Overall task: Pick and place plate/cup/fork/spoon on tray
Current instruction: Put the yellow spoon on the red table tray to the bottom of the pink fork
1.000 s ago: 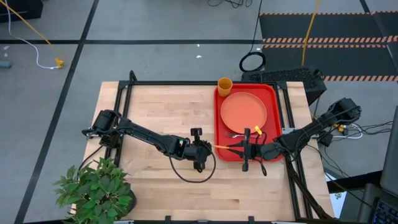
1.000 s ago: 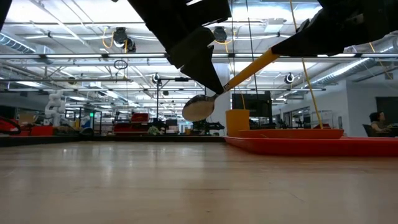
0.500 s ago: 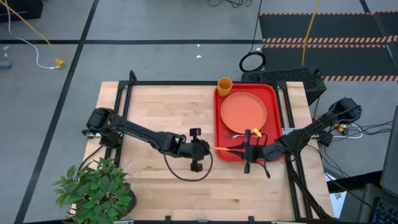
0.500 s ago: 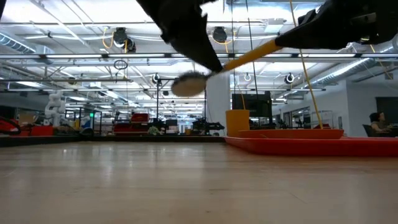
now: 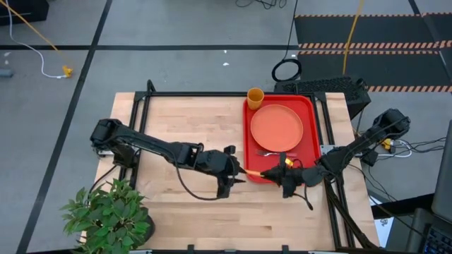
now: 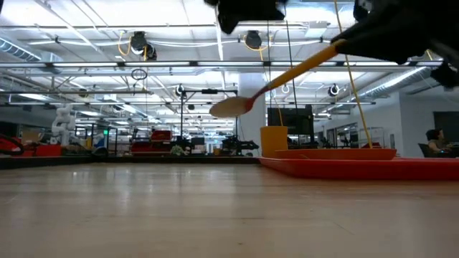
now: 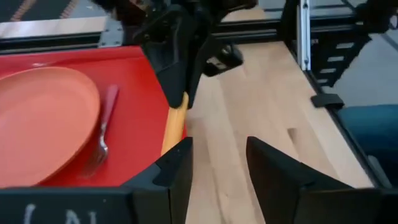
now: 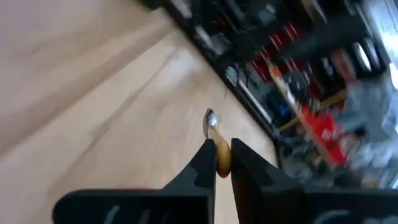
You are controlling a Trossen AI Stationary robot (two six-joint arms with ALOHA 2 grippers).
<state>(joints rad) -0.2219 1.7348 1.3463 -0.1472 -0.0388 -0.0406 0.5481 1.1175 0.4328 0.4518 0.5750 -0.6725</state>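
Surface point(image 5: 183, 127): light wood, both arms meet just off the tray's near-left corner.

Tray point(image 5: 311, 106): red, raised rim, sits on the surface's right half. Rigid, nothing to grip there.

Plate point(image 5: 276, 127): salmon-orange, flat in the tray's middle, widest item, done.

Cup point(image 5: 255, 96): orange, upright at the tray's far-left corner; from above I can't tell if it's inside the rim or just outside it.

Fork point(image 7: 104, 127): pink-red handle, steel tines, lies on the tray floor just beside the plate's edge.

Spoon point(image 6: 276, 80): orange handle, shiny bowl, in the air over the surface just beside the tray's near-left corner, bowl pointing away from the tray and lower than the handle. Right pincer point(image 8: 222, 157) is pressed together on the handle end; wrist view shows the handle wedged between its fingers. Left pincer point(image 7: 217, 167) is spread, nothing between its fingers, right next to the spoon.

My read on handling: spoon is light and stiff, smooth plastic handle, likely to pivot in a pinch that far back with the bowl end hanging down. Mid-handle would be a steadier hold. Set it down low in the free strip beside the fork, it'll bounce or skid on the hard tray otherwise.
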